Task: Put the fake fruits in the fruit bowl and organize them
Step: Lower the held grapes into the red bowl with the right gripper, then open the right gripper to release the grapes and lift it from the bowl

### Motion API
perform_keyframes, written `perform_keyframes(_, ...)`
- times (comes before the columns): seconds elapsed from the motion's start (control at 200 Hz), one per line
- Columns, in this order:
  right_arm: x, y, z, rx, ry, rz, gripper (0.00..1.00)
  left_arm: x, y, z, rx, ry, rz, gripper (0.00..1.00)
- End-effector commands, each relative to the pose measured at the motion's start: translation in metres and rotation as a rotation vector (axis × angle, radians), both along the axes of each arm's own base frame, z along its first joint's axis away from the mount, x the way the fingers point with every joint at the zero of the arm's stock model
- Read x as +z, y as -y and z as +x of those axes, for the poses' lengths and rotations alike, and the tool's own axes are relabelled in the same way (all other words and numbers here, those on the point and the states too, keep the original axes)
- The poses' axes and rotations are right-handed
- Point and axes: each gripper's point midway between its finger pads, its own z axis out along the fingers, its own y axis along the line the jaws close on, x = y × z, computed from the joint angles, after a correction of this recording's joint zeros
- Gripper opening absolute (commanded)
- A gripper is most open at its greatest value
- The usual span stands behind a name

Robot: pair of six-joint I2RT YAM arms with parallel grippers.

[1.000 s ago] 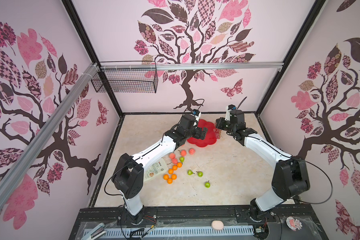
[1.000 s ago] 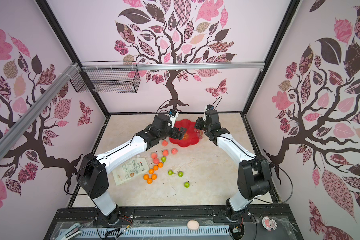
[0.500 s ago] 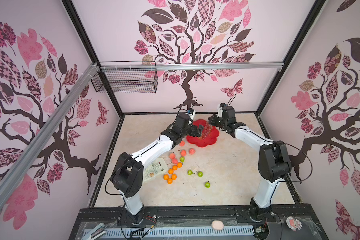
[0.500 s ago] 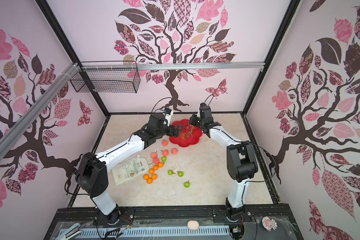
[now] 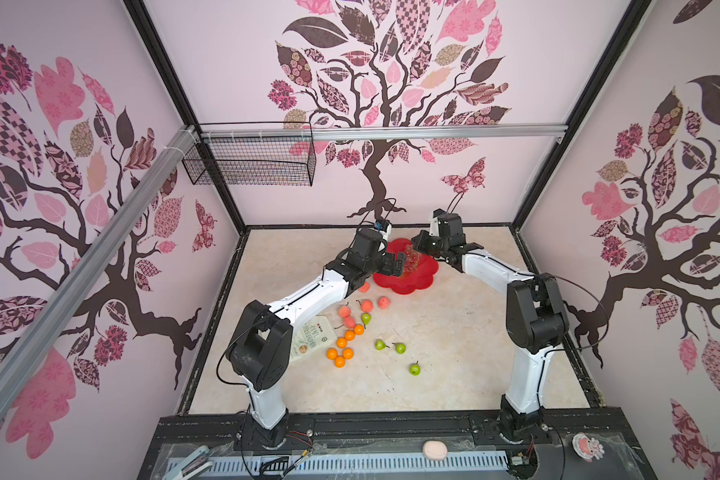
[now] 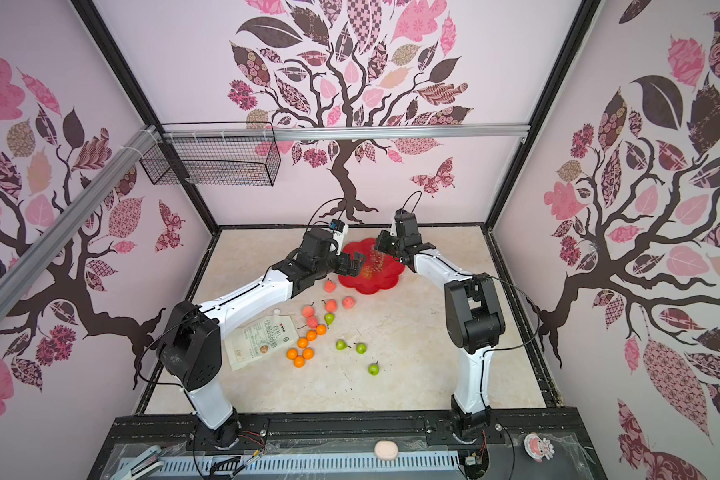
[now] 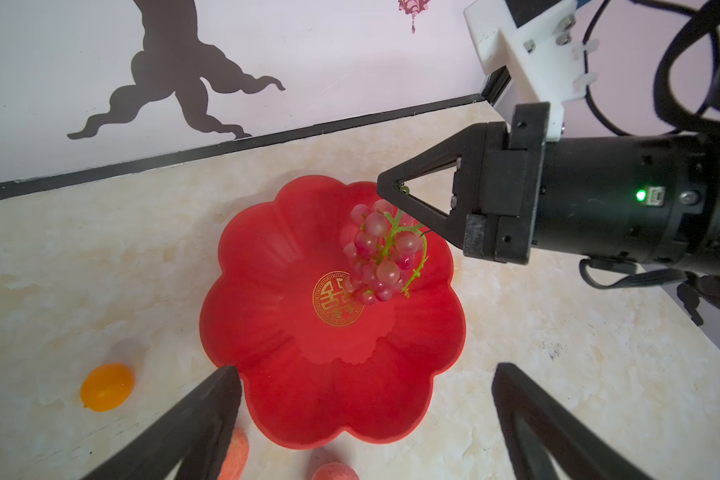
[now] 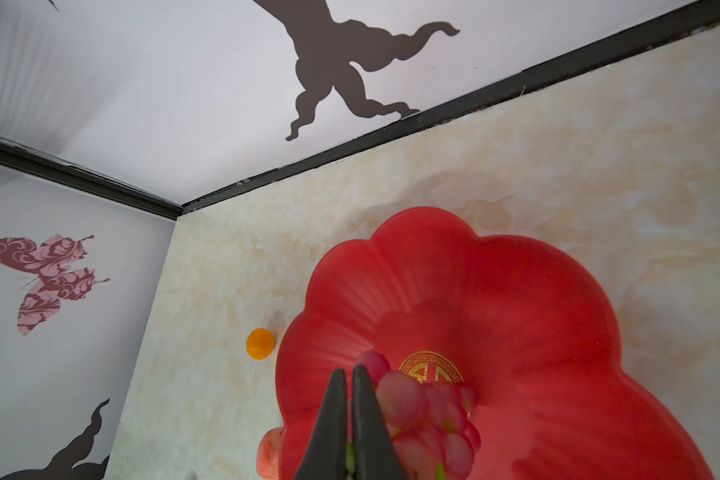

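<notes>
Table [image 5: 454,332]: loose fruits [image 5: 366,306] lie scattered behind the L claw [image 7: 366,374], nr its forearm. Swing that arm low and you scatter them.

Fruit bowl [image 7: 267,291]: directly under the R claw [image 7: 391,189], nothing resting in it that I can confirm. Looks light and shallow; nudge a petal w/ either claw and it prob. skids.

L claw: jaws spread wide, empty, hovering over the rim opposite the R claw. Both claws crowd one bowl, so there's a collision risk if you move both at once.

Grape bunch [image 7: 377,253]: dangles below the R claw, lowest grapes abt over the gold emblem [image 7: 337,299]; can't tell if touching. R claw is pressed together on the green stem [image 7: 393,220] only, so the bunch can swing or slip. Release from height and it may bounce out.

Orange [image 7: 107,386]: on table just outside the bowl, L claw's side; easy to knock away.
</notes>
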Motion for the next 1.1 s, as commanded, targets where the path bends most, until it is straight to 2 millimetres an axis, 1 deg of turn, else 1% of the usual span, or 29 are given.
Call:
perform_keyframes(0.0,0.006,-0.008,0.008,0.018,0.029,0.015,0.00,-0.010,-0.001,0.000,0.006,-0.012,0.011,0.98)
perform_keyframes(0.145,-0.014,0.009,0.017,-0.074,-0.026,-0.058,0.00,-0.013,0.003,0.000,-0.004,-0.025,-0.001,0.98)
perform_keyframes(0.33,-0.030,0.024,0.029,-0.143,-0.066,-0.130,0.00,-0.015,0.003,0.001,0.001,-0.027,0.000,0.98)
perform_keyframes(0.485,-0.046,0.041,0.037,-0.212,-0.106,-0.189,0.00,-0.025,0.002,0.003,0.011,-0.044,0.019,0.98)
perform_keyframes(0.715,-0.063,0.045,0.046,-0.221,-0.143,-0.219,0.00,-0.028,0.002,0.005,0.019,-0.052,0.025,0.98)
perform_keyframes(0.845,-0.073,0.048,0.050,-0.227,-0.159,-0.238,0.00,-0.041,-0.003,0.009,0.050,-0.087,0.045,0.98)
perform_keyframes(0.93,-0.075,0.051,0.054,-0.231,-0.153,-0.250,0.00,-0.046,-0.003,0.011,0.051,-0.114,0.039,0.98)
perform_keyframes(1.095,-0.079,0.058,0.060,-0.240,-0.158,-0.287,0.00,-0.050,0.000,0.011,0.043,-0.135,0.027,0.98)
